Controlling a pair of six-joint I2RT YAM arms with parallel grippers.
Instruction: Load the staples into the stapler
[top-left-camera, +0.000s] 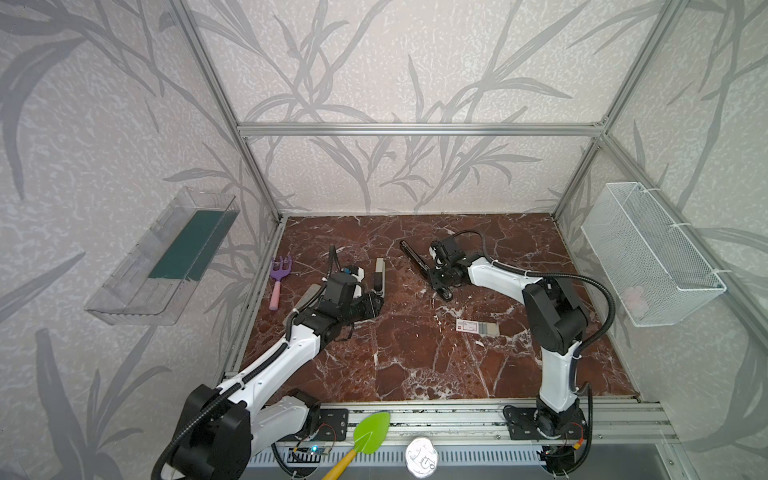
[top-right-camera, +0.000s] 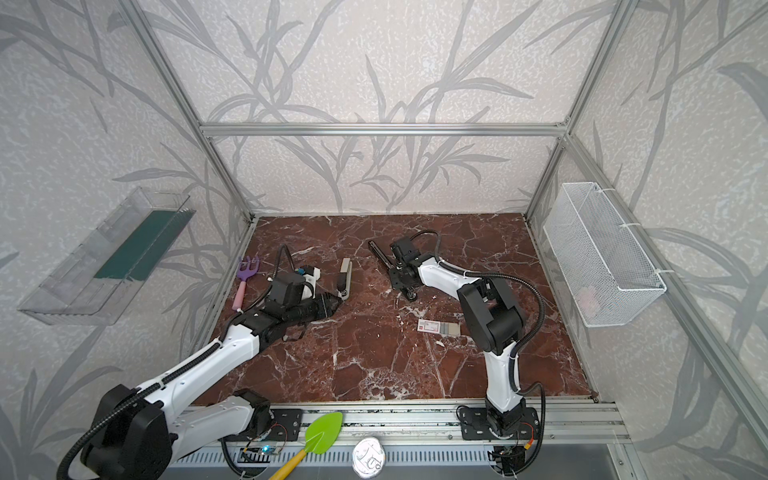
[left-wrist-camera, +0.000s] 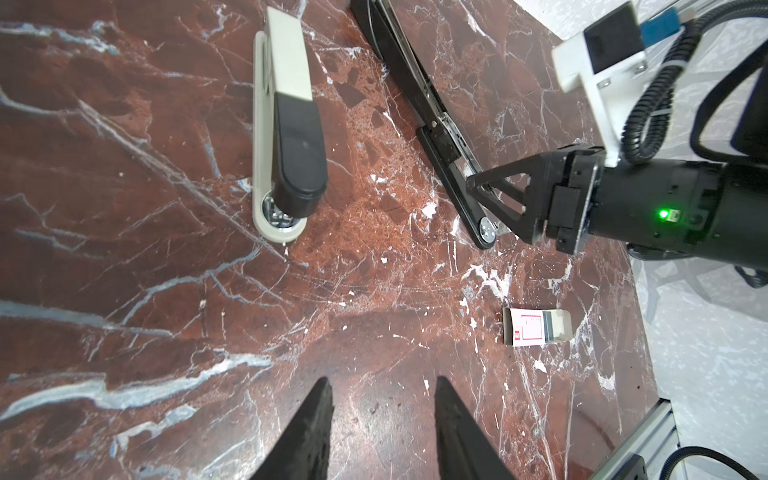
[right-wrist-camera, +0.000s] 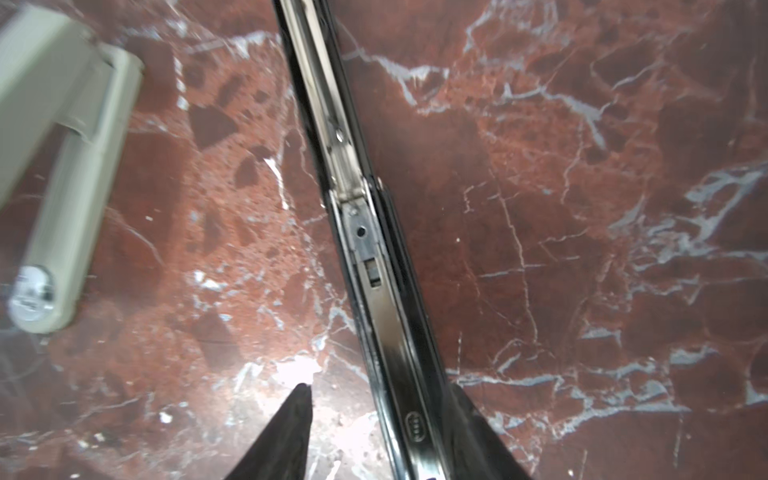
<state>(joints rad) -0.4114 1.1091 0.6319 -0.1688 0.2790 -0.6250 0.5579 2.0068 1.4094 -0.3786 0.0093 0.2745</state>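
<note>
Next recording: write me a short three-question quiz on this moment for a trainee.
1. True or false: the small white cardboard staple box with a red mark lies on the red marble tabletop, apart from both grippers.
2. Which gripper has the all-black opened stapler between its jaws? A) left gripper B) right gripper
3. Fill in: the left gripper's jaws stand ___, with nothing between them.
Key: 1 true; 2 B; 3 open.
</note>
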